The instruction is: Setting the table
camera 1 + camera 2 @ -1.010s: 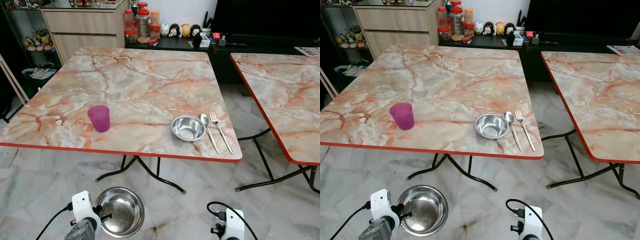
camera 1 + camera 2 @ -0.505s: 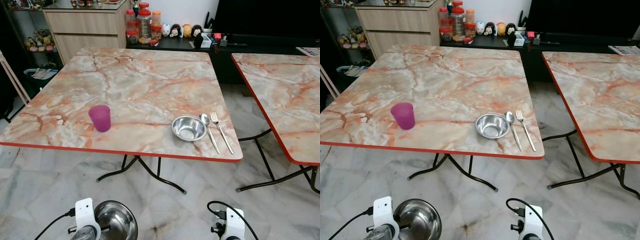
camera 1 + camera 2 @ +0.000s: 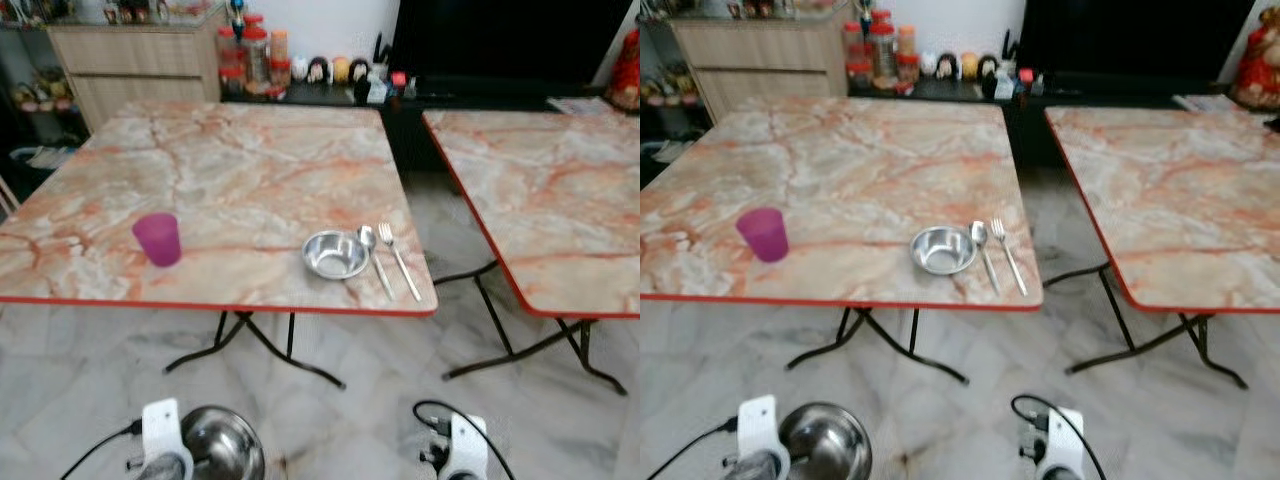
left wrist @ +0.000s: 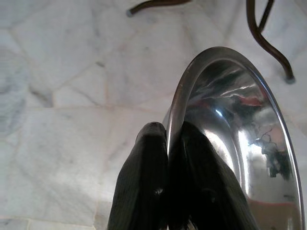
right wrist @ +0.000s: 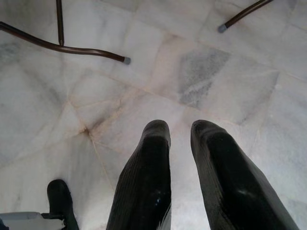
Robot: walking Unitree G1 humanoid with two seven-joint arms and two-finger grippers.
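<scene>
So the table (image 3: 250, 170) is partly set, I'd say. One place looks done: a small steel bowl (image 3: 335, 254) sits near the table's front edge, with a spoon (image 3: 375, 260) just beside it and a fork (image 3: 398, 260) right next to the spoon, both on the side toward the second table (image 3: 540, 190). A purple cup (image 3: 158, 239) stands well apart from that bowl, further along the same front edge, with nothing else around it.

What's left, by my guess, is the second setting. The left gripper (image 4: 165, 143) is clenched on the rim of a bigger steel bowl (image 4: 230, 143), one finger inside and one outside, held low over the marble floor (image 5: 201, 72), short of the table's front edge. That bowl probably goes by the purple cup, but that's just my read.

The right gripper (image 5: 180, 139) hangs idle over the floor, fingers a bit apart and holding nothing.

In the way: not much. The table's dark curved legs (image 3: 250, 345) are underneath. Jars (image 3: 250, 50) and little figurines (image 3: 335, 68) sit behind the table's far edge, out of the path.
</scene>
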